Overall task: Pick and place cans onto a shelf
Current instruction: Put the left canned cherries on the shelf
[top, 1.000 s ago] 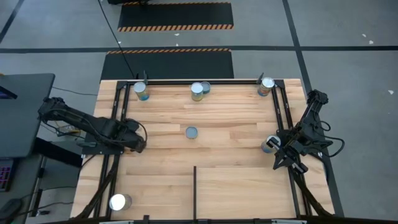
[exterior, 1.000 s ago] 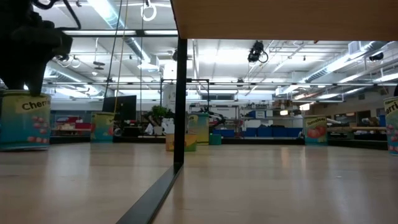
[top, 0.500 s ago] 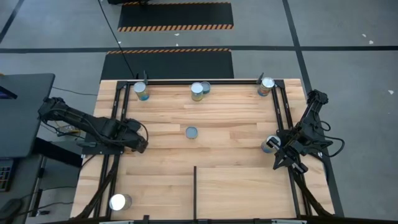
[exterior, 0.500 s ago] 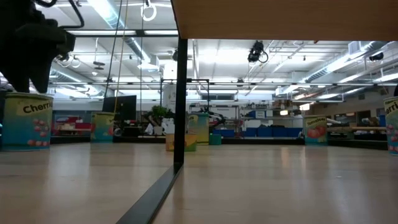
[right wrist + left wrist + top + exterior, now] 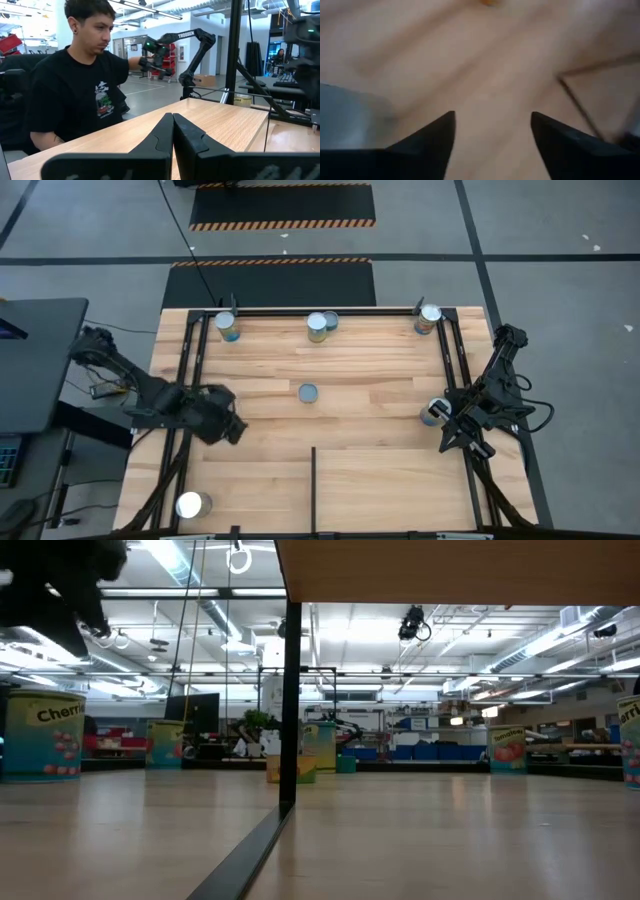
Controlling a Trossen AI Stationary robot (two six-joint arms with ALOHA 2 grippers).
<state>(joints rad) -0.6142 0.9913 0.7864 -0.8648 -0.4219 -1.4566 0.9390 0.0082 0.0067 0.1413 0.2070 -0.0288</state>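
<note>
Several cans stand upright on the wooden table: three spots along the far edge, one mid-table, one by the right arm, one at the near left corner. The shelf's short black divider bar runs in from the near edge. My left gripper hovers over bare wood at the left and is open, with nothing between its fingers. At the right edge my right gripper is parked, shut and empty.
Black frame bars run along the table's left and right sides. A person sits beyond the table in the right wrist view. In the low view a black post rises mid-table and a can stands at the left.
My left gripper has swung toward the table's near edge and a little to the right, rising and tipping as it went; in the low view it has climbed clear of the left can. The cans and my right arm have stayed put.
</note>
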